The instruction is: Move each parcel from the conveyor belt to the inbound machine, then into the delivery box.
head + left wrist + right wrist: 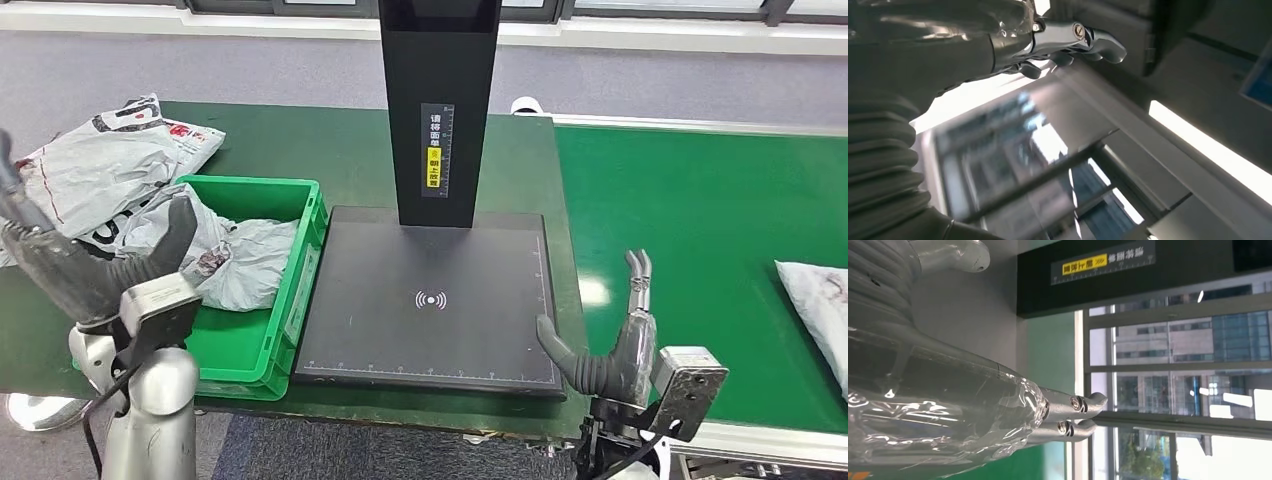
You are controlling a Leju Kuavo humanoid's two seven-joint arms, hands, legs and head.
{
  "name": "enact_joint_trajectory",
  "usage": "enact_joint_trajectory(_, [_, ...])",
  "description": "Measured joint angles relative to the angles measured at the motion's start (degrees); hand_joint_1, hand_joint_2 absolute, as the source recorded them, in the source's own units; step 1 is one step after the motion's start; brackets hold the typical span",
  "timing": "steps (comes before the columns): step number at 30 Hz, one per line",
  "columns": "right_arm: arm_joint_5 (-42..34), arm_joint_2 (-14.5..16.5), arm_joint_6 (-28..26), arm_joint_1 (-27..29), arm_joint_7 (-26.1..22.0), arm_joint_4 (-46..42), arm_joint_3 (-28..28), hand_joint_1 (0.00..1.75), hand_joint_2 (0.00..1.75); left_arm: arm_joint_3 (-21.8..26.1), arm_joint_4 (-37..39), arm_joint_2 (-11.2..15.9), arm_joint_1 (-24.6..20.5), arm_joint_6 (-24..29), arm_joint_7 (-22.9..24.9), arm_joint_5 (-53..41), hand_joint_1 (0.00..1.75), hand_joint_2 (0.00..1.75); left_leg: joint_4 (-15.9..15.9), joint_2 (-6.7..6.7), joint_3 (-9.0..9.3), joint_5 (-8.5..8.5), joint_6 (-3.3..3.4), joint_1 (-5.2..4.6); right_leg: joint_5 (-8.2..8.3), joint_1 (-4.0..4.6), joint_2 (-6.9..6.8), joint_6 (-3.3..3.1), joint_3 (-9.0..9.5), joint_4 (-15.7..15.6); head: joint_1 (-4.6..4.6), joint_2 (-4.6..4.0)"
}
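A: Where is the parcel waiting?

B: A white poly-bag parcel [818, 305] lies on the green conveyor belt [690, 210], at three o'clock in the head view, partly cut off by the frame edge. Nothing touches it.

A: And the inbound machine?

B: The black scanning platform [430, 300] sits at centre with a bare top marked by a wireless symbol; its black post [437, 110] rises at twelve o'clock, carrying a yellow label.

A: What does the crate hold?

B: The green delivery box [255, 300], touching the platform's nine o'clock side, holds a crumpled grey-white parcel [235, 262] slumped toward its far left corner. Another large grey mailer bag [105, 165] lies on the green table [330, 150] at ten o'clock, beside the box.

A: The hands?

B: The left hand [85, 265] hovers raised at the box's left edge, thumb apart from the fingers, holding nothing. The right hand [610, 345] is at five o'clock beside the platform's near right corner, fingers straight, thumb spread wide, empty.
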Motion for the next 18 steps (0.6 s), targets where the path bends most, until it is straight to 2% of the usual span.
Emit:
enact_joint_trajectory(3, [1.7,0.0,-0.9,-0.6,1.3,0.6,-1.6,0.00,1.75,-2.3,-0.2,-0.4,1.2,-2.1,-0.1,11.3,0.00,1.75,0.0,-0.01,0.03,0.01,0.00,-0.03,0.01,0.01,-0.03,-0.01,0.01,0.0,0.00,0.00])
enact_joint_trajectory(6, [8.5,-0.2,-3.0,-0.7,4.7,0.7,-3.4,0.00,1.75,-5.2,2.2,-0.5,2.0,-8.1,1.3,18.4,0.00,1.75,0.0,-0.05,0.05,0.05,-0.01,-0.02,0.01,0.02,-0.11,-0.01,0.05,0.0,0.00,0.00])
enact_joint_trajectory(8, [19.3,-0.8,-5.6,-1.1,9.5,1.0,-4.8,0.00,1.75,-7.5,5.0,-0.6,2.4,-14.8,2.5,24.0,0.00,1.75,0.0,-0.05,0.05,0.06,-0.01,-0.03,0.03,-0.01,-0.10,-0.01,0.06,0.0,0.00,0.00])
enact_joint_trajectory(11, [41.1,-2.7,-7.3,-3.5,20.9,2.6,-8.5,0.00,1.75,-10.7,9.6,-1.0,3.4,-24.0,4.1,28.8,0.00,1.75,0.0,-0.03,0.05,0.07,0.05,-0.03,0.07,-0.11,-0.06,0.06,0.04,0.0,0.01,0.00])
enact_joint_trajectory(14, [57.5,-5.8,-2.4,-7.5,31.5,6.1,-13.9,0.00,1.75,-13.9,13.9,-1.8,4.0,-29.4,5.4,28.7,0.00,1.75,0.0,-0.02,0.04,0.08,0.14,-0.10,0.14,-0.22,-0.04,0.18,0.05,0.0,0.01,0.00])
enact_joint_trajectory(16, [62.3,-8.7,1.3,-10.8,34.4,10.3,-17.9,0.00,1.75,-15.8,16.9,-2.3,3.9,-31.9,5.8,28.2,0.00,1.75,0.1,-0.04,0.03,0.08,0.22,-0.16,0.18,-0.28,-0.06,0.26,0.07,-0.1,0.01,0.00])
enact_joint_trajectory(18, [64.7,-12.4,4.3,-14.2,34.8,16.0,-21.8,0.00,1.75,-17.4,20.0,-2.8,3.6,-33.7,5.9,27.9,0.00,1.75,0.1,-0.08,0.01,0.08,0.31,-0.23,0.21,-0.35,-0.10,0.33,0.08,-0.1,0.02,0.00])
